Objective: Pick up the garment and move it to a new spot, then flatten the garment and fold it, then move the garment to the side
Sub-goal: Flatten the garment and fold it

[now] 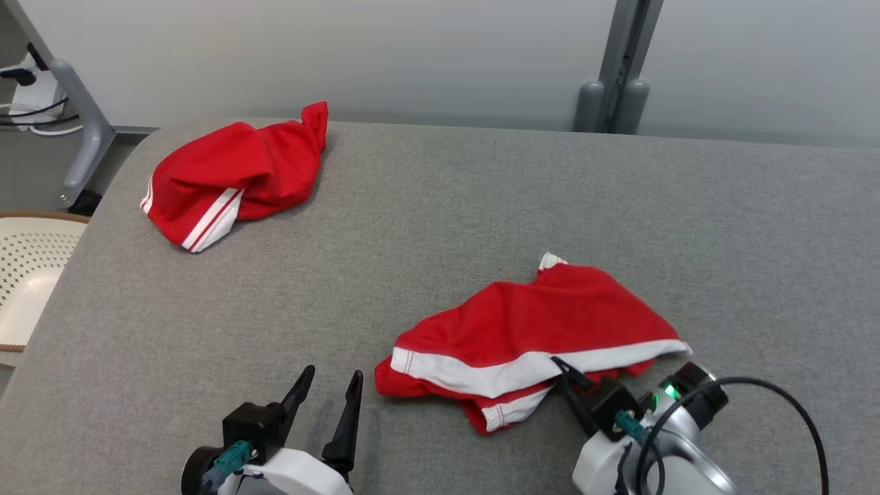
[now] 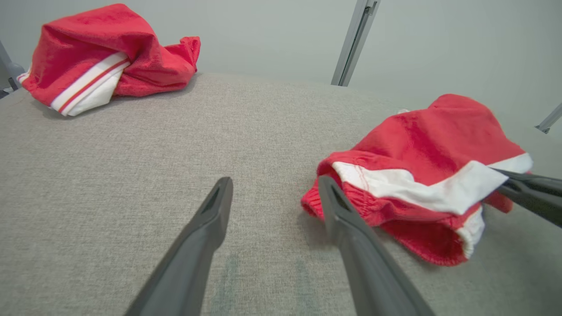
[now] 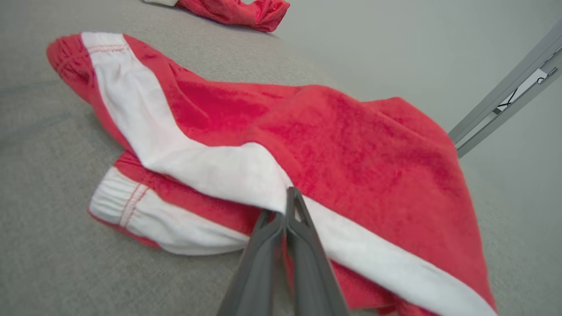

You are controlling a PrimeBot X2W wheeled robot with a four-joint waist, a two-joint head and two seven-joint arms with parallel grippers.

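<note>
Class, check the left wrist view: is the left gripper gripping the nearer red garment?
No, the left gripper is open over the bare grey table, beside the nearer garment.

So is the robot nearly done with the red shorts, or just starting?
Just starting, it seems. Done: nothing much, as the near red shorts lie crumpled on the grey table, not flat or folded. In hand: the right gripper is shut on their white band, and the left gripper is open beside them. Left: lifting, moving, flattening, folding, setting aside. Another red garment lies bunched at the far left.
</note>
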